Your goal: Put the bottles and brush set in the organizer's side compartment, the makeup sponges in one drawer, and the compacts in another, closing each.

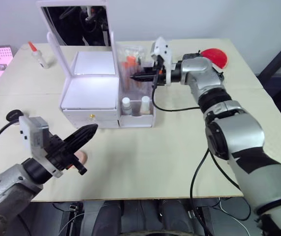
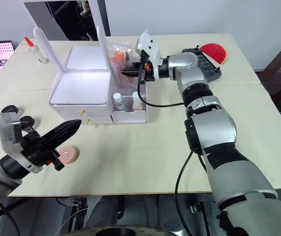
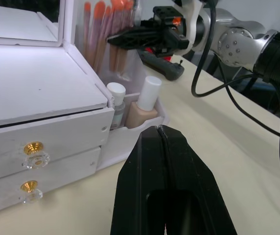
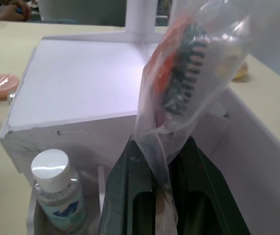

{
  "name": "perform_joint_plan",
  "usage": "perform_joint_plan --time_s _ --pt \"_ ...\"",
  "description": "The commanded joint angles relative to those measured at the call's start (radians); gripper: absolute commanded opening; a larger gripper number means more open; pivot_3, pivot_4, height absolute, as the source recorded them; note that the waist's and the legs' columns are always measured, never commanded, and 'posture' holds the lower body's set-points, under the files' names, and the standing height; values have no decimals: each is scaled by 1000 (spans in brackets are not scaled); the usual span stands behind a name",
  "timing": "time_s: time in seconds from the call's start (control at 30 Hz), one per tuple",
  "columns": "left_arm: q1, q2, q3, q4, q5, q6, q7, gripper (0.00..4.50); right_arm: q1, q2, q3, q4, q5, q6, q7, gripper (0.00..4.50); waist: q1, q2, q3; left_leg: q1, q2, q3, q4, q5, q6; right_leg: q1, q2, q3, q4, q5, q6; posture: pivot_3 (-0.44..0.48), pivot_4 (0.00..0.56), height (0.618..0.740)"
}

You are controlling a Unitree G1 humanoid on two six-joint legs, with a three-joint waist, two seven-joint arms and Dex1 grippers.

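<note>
The white organizer stands mid-table with its mirror lid raised. Its side compartment holds two white-capped bottles at the front. Behind them stands the brush set, orange-tipped brushes in a clear bag. My right gripper reaches in from the right and is shut on that bag, above the compartment. Both drawers with gold knobs are closed. My left gripper is shut with nothing in it and hovers near the front left, well above a round pink pad that looks like a makeup sponge.
Two black round items lie left of the organizer. A small red-capped bottle stands at the back left. A red disc and a black device lie at the back right. The right arm's cable trails across the table.
</note>
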State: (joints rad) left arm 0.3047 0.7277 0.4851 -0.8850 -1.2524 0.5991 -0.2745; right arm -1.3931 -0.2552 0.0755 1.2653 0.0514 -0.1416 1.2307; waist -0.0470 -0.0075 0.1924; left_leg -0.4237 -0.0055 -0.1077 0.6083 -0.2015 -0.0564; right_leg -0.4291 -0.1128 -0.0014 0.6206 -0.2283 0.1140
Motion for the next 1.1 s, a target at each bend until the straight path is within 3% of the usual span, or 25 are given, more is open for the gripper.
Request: perform_joint_plan --time_s 0.03,0.13,0.23,0.43,0.47,0.7,0.83,1.1 --pt "-4 8 -9 -12 11 -13 -2 0 -19 5 -10 -4 -17 -7 -2 191 0 0 0 0 0 0 0 0 0 0 0 0 0 0 0 0 150 740" --pt "-6 6 -25 -6 24 -10 -10 0 -23 9 -12 4 -32 13 -2 191 0 0 0 0 0 0 1 0 0 1 0 0 0 0 0 0 150 740" --pt "-8 3 -33 -8 24 -16 -9 0 -27 4 -21 6 -40 11 -8 1271 0 0 0 0 0 0 2 0 0 1 0 0 1 0 0 0 150 740" --pt "-28 9 -48 -15 10 -13 11 0 -51 -34 -48 6 -36 9 -21 4279 0 0 0 1 0 0 3 0 0 1 0 0 4 0 0 0 150 740" --pt "-33 10 -51 -15 8 -11 14 0 -56 -43 -56 4 -31 11 -15 4477 1 0 0 1 0 0 3 0 0 1 0 0 4 0 0 0 150 740" --pt "-74 23 -77 -4 -1 -1 33 0 -82 -86 -117 -10 0 23 -4 4477 0 0 0 2 0 0 4 2 -3 1 0 1 7 0 0 0 150 740" --pt "-87 30 -82 5 -7 4 34 0 -90 -121 -141 -48 24 51 73 4477 0 0 0 4 0 0 4 2 -3 1 0 1 9 0 0 0 150 740" --pt "-79 47 -21 29 -9 -9 24 0 36 -101 -58 -364 31 180 179 4477 0 0 0 5 0 0 4 2 -3 2 0 1 9 0 0 0 150 740"
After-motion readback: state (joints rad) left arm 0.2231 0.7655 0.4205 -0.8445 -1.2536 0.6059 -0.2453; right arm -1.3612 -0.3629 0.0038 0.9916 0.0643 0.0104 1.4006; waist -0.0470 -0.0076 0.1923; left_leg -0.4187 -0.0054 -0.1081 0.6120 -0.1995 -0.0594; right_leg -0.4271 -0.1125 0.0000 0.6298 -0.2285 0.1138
